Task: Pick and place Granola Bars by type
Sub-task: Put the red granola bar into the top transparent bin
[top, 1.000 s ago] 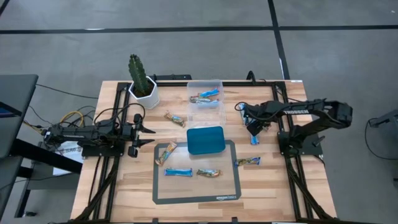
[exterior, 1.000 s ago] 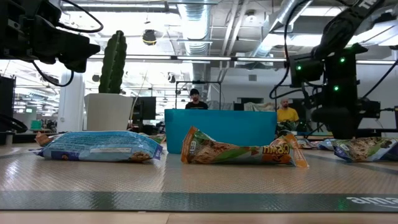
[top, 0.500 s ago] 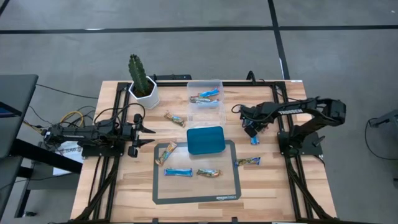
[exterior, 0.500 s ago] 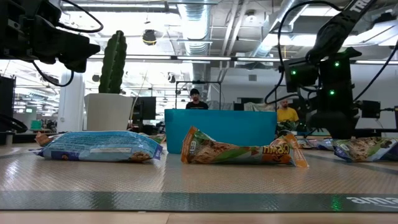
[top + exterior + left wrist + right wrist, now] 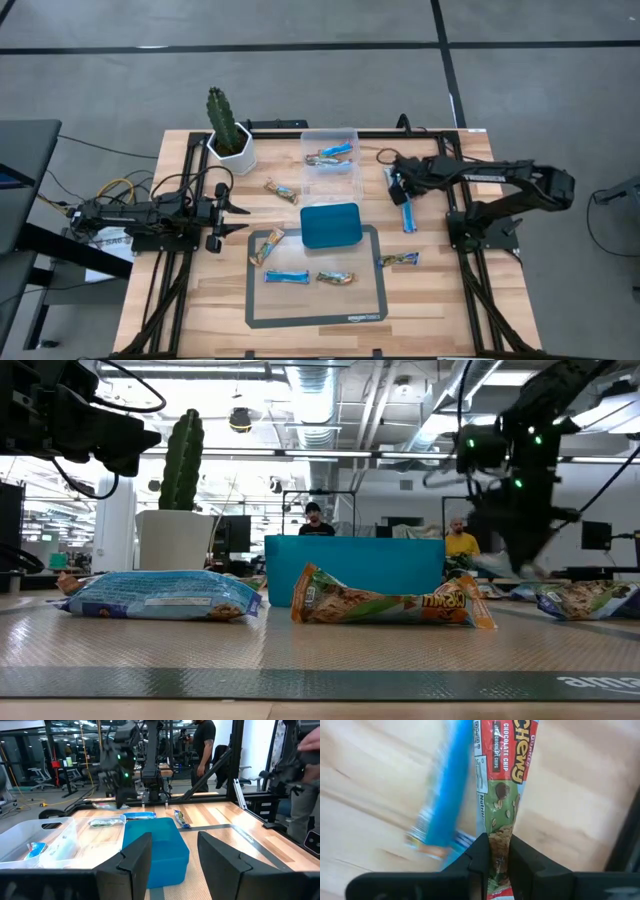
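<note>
At least nine granola bars (image 5: 286, 276) show, with one teal tray (image 5: 330, 224) and one clear box (image 5: 330, 165).

In the right wrist view a blue bar (image 5: 444, 785) is smeared by motion blur — its print is unreadable — and the green-wrapped bar (image 5: 502, 800) beside it runs off the picture's edge. In the low view the right gripper (image 5: 510, 550) blurs too. The teal tray (image 5: 354, 565) hides whatever lies behind it.

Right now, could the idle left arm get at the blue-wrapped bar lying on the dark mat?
Probably yes: the left gripper hangs open just beside the mat, and nothing stands between it and the blue-wrapped bar.
</note>
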You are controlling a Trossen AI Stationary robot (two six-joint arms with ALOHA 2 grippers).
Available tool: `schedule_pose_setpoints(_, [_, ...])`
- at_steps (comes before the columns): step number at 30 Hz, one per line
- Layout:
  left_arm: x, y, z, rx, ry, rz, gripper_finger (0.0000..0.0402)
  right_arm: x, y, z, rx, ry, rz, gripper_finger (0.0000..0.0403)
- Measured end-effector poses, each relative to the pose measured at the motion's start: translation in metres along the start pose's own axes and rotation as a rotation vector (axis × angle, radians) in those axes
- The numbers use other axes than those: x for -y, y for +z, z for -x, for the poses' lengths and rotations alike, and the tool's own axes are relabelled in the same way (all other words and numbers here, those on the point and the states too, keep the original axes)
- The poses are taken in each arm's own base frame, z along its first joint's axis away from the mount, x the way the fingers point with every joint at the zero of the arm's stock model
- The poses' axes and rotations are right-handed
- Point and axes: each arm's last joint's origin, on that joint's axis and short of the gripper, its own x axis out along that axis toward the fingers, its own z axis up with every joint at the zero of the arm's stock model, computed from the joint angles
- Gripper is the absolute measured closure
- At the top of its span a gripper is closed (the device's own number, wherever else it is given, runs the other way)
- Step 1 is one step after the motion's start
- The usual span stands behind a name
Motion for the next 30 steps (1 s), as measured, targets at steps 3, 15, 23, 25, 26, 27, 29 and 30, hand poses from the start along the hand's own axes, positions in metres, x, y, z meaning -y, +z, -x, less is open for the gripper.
schedule_pose_setpoints(3, [0.0, 0.0, 0.0, 0.0, 0.0, 0.0, 0.0249, -0.006, 0.016, 0.017, 0.087, 0.059, 0.033, 0.036])
schedule_pose_setpoints(15, [0.0, 0.0, 0.0, 0.0, 0.0, 0.0, 0.0249, -0.058, 0.105, 0.062, 0.263, 0.151, 0.529, 0.036])
schedule_pose_setpoints(23, [0.0, 0.0, 0.0, 0.0, 0.0, 0.0, 0.0249, -0.09, 0.169, 0.064, 0.217, 0.097, 0.735, 0.036])
schedule_pose_setpoints(25, [0.0, 0.0, 0.0, 0.0, 0.0, 0.0, 0.0249, -0.095, 0.183, 0.061, 0.195, 0.086, 0.765, 0.036])
schedule_pose_setpoints(26, [0.0, 0.0, 0.0, 0.0, 0.0, 0.0, 0.0249, -0.097, 0.189, 0.058, 0.184, 0.082, 0.775, 0.036])
schedule_pose_setpoints(27, [0.0, 0.0, 0.0, 0.0, 0.0, 0.0, 0.0249, -0.1, 0.194, 0.056, 0.173, 0.078, 0.787, 0.0359])
schedule_pose_setpoints(29, [0.0, 0.0, 0.0, 0.0, 0.0, 0.0, 0.0249, -0.105, 0.202, 0.052, 0.156, 0.076, 0.813, 0.0358])
schedule_pose_setpoints(30, [0.0, 0.0, 0.0, 0.0, 0.0, 0.0, 0.0249, -0.108, 0.205, 0.05, 0.149, 0.08, 0.827, 0.0358])
